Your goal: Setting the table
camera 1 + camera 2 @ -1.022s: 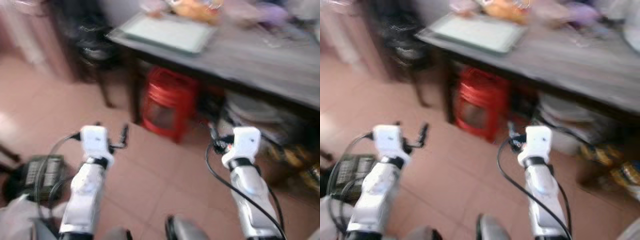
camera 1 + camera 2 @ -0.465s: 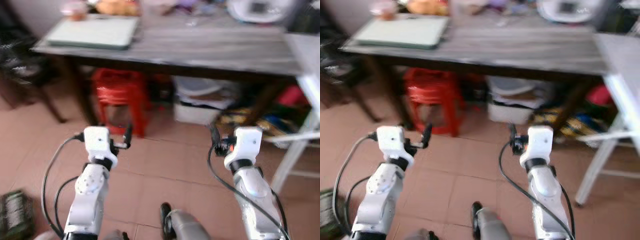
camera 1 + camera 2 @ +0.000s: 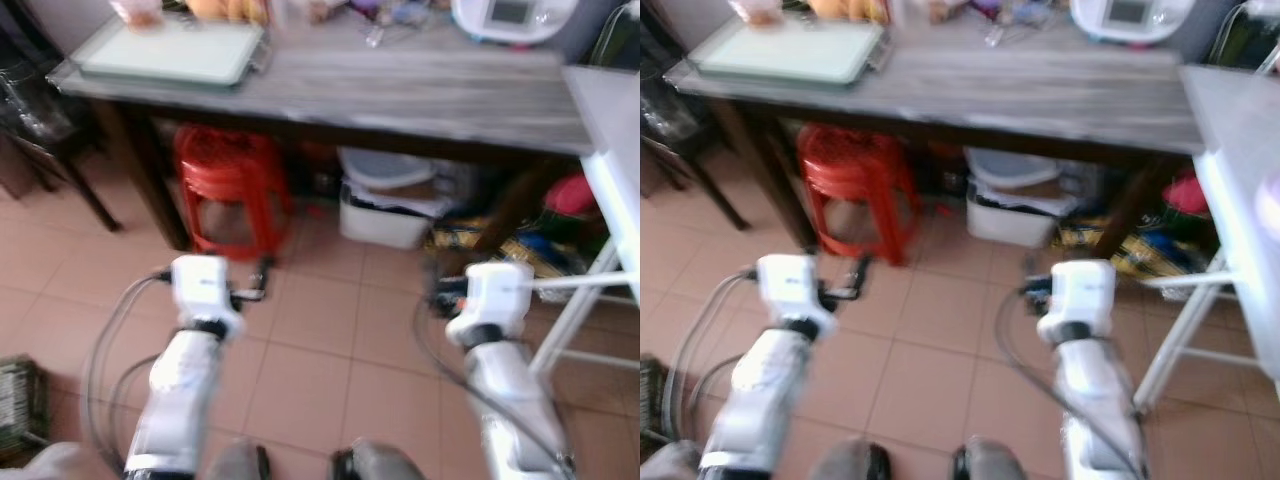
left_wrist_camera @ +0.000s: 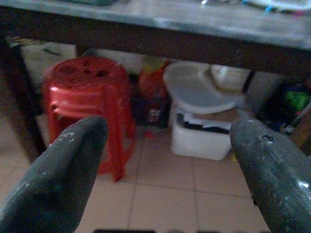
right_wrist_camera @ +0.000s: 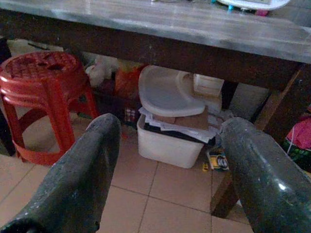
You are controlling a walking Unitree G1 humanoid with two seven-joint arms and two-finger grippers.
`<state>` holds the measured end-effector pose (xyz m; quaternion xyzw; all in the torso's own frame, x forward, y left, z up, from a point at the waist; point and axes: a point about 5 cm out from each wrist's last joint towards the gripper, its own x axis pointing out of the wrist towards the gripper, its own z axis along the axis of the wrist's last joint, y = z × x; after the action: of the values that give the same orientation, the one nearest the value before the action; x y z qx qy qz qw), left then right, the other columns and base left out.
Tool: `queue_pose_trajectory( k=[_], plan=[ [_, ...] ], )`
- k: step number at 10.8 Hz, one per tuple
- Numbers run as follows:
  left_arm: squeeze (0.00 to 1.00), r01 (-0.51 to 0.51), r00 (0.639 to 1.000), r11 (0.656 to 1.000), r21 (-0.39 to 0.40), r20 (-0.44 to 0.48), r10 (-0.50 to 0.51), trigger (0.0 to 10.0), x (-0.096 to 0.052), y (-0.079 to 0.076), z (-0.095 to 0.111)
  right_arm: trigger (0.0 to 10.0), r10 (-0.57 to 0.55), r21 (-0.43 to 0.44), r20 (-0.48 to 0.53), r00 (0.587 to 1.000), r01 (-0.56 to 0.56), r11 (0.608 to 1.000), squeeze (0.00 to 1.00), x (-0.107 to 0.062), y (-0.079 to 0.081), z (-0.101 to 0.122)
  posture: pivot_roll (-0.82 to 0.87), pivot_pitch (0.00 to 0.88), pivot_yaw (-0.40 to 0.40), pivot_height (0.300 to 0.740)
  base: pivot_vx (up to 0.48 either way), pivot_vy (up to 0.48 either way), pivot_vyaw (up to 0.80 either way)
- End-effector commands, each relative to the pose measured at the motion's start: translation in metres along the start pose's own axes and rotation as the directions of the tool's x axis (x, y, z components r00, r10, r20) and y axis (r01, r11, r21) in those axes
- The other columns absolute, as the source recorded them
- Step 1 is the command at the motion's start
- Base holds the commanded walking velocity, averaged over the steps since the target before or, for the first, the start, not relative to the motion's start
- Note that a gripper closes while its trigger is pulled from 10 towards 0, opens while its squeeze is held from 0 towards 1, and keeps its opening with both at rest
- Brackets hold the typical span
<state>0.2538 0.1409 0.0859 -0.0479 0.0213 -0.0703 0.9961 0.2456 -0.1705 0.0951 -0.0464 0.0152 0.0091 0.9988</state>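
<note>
The robot is standing on the tiled floor [image 3: 330, 330] facing a long grey wooden bench [image 3: 400, 85]; both arms are reaching forward at waist height, short of the bench edge and well apart from each other; the left hand [image 4: 165, 170] is showing its two fingers spread wide with nothing between them, and the right hand [image 5: 167, 170] is likewise open and empty. On the bench, at the robot's left end, a pale green tray [image 3: 170, 50] is lying flat, with what look like food items just behind it, too blurred to name; a white appliance [image 3: 515, 15] is sitting at the far right. Under the bench a stack of red plastic stools [image 3: 232, 190] is standing beside a white storage box [image 3: 385, 215]; a white folding table [image 3: 590, 300] is standing near the right arm. Judging from this, the approach is only starting; the risks are a foot catching the stools or the right arm snagging the white table while closing in, since the head views are blurred.
</note>
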Motion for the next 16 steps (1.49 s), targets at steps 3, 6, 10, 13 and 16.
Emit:
queue_pose_trajectory(
  k=[3,6,10,13,16],
  plan=[
    [0.00,0.007,0.999,1.000,-0.013,-0.049,-0.008,10.0,-0.007,-0.001,-0.008,10.0,-0.051,-0.037,-0.041,0.998,0.049,0.998,0.00,-0.002,-0.011,-0.010,-0.07,0.127,-0.006,0.740,0.000,-0.317,0.00],
    [0.00,-0.028,0.999,1.000,-0.013,0.018,0.028,10.0,0.006,0.003,0.008,10.0,-0.047,-0.010,0.071,0.996,0.048,0.999,0.00,0.012,-0.005,0.012,-0.07,0.123,0.014,0.740,0.000,-0.299,0.00],
    [0.00,-0.006,0.999,1.000,-0.008,0.041,0.006,10.0,0.014,0.001,0.016,10.0,-0.073,-0.027,0.127,0.989,0.077,0.997,0.00,0.023,-0.012,0.024,-0.08,0.133,0.019,0.740,0.000,-0.266,-0.59],
    [0.00,0.008,0.999,1.000,-0.023,0.041,-0.008,10.0,0.013,-0.007,0.015,10.0,-0.067,-0.039,0.148,0.987,0.073,0.997,0.00,0.023,-0.012,0.028,-0.08,0.133,0.016,0.740,0.000,-0.279,-0.17],
    [0.00,0.019,0.998,0.999,-0.047,0.053,-0.016,10.0,0.012,-0.007,0.015,10.0,-0.068,-0.033,0.141,0.988,0.073,0.997,0.00,0.019,-0.012,0.025,-0.08,0.136,0.010,0.740,0.000,-0.095,0.00]
  ],
)
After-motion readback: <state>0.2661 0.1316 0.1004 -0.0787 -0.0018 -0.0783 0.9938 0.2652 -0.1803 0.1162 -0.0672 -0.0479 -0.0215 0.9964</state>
